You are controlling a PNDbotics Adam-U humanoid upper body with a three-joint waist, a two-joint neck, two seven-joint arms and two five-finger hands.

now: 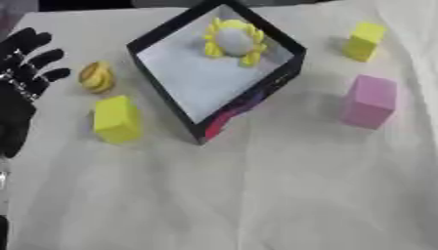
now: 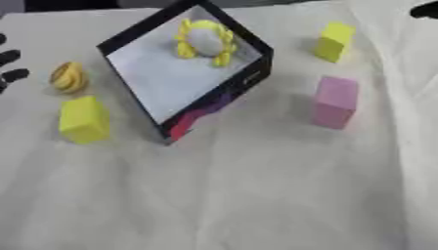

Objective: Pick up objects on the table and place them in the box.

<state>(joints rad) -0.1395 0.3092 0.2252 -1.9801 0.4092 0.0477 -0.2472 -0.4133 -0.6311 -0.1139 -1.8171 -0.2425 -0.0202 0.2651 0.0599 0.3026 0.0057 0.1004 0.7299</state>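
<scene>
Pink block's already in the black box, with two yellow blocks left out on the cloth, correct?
Not quite: the left eye view shows the pink rectangular block lying on the white cloth, right of the black-walled box. A yellow-and-white toy is inside. Both yellow blocks remain out.

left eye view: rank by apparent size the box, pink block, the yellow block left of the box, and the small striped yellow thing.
1. box, by far the largest
2. pink block and yellow block left of the box: look alike, no ranking
3. striped yellow thing, smallest
</scene>
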